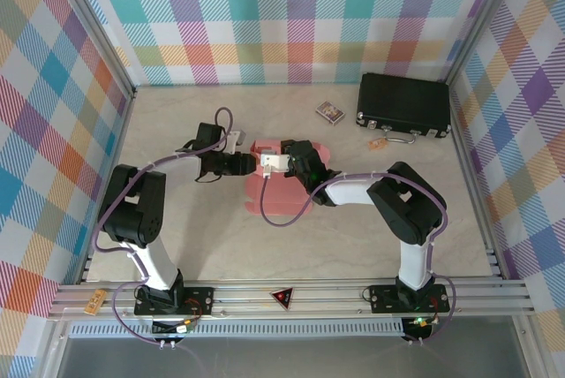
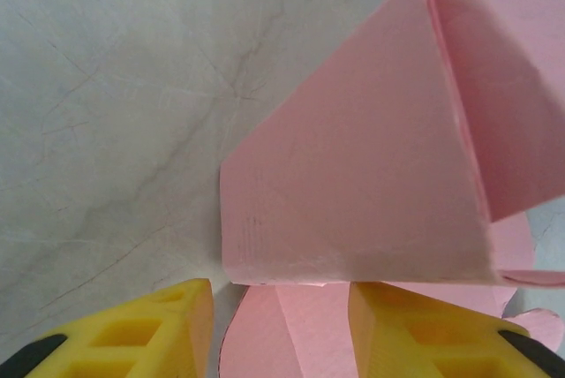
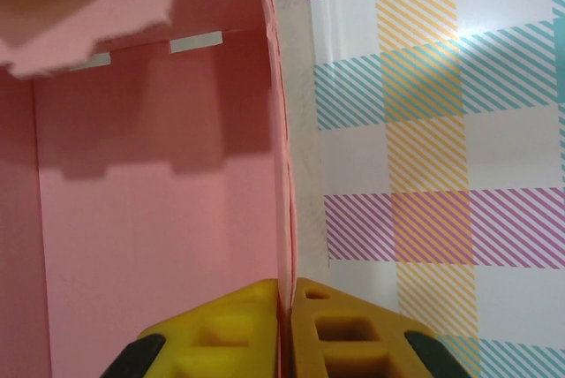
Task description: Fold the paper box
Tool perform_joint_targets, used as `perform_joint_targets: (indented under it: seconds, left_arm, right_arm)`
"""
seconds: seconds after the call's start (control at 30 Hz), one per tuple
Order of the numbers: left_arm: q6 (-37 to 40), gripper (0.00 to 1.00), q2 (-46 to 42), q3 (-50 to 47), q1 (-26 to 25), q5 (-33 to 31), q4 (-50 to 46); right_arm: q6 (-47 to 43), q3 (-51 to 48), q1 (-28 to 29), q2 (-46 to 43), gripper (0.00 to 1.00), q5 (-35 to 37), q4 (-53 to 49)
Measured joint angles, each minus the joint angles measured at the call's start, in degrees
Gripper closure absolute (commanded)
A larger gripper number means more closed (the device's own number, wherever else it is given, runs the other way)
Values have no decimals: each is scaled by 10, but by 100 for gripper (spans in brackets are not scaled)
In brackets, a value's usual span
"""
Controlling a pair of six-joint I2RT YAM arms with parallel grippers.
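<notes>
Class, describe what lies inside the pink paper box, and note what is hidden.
Inside the paper box show bare pink walls and two small slots; a folded flap overhangs the top. The right claw, pinching one wall, covers the near corner.

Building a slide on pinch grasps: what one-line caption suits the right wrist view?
Right gripper pinching an upright wall of the pink paper box, with the checked backdrop behind.

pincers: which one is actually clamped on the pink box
The right pincer: it is pressed shut on an upright wall of the paper box. The left pincer stands open, with a folded flap just ahead of it.
</notes>
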Motion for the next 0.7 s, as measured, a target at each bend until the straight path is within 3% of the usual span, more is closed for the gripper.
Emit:
perform_joint_targets:
  seconds: [0.7]
  left_arm:
    - [-32, 59, 30, -10, -24, -6, 100]
  right_arm:
    - [15, 6, 0, 0, 88, -5, -19]
